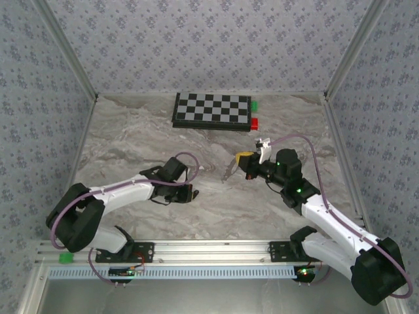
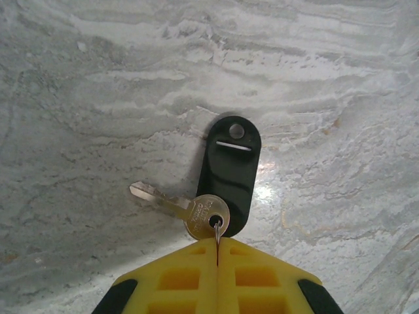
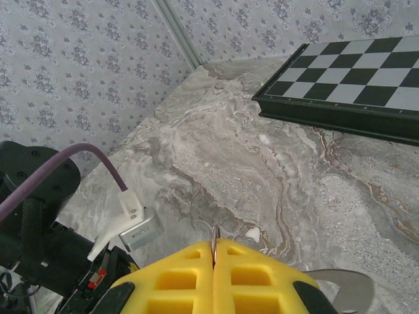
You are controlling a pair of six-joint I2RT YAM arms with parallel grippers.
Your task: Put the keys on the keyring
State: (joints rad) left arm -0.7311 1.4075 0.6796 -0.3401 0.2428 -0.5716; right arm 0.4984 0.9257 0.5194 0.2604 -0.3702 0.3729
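Yellow fingers (image 2: 177, 281) of the left gripper (image 2: 217, 243) are pressed together on one thin wire (image 2: 217, 229) that passes through the head hole of one silvery key (image 2: 196, 210). The key lies on the marble desk (image 2: 98, 98), its head overlapping one black oval tag (image 2: 230, 167). The right gripper (image 3: 214, 247), near the desk centre, has its fingers pressed together on one pale keyring (image 1: 229, 171) hanging from them, apart from the key. One chessboard (image 1: 211, 109) lies at the far edge, with one green block (image 1: 254, 104) and one red block (image 1: 254, 122) just beside its right end.
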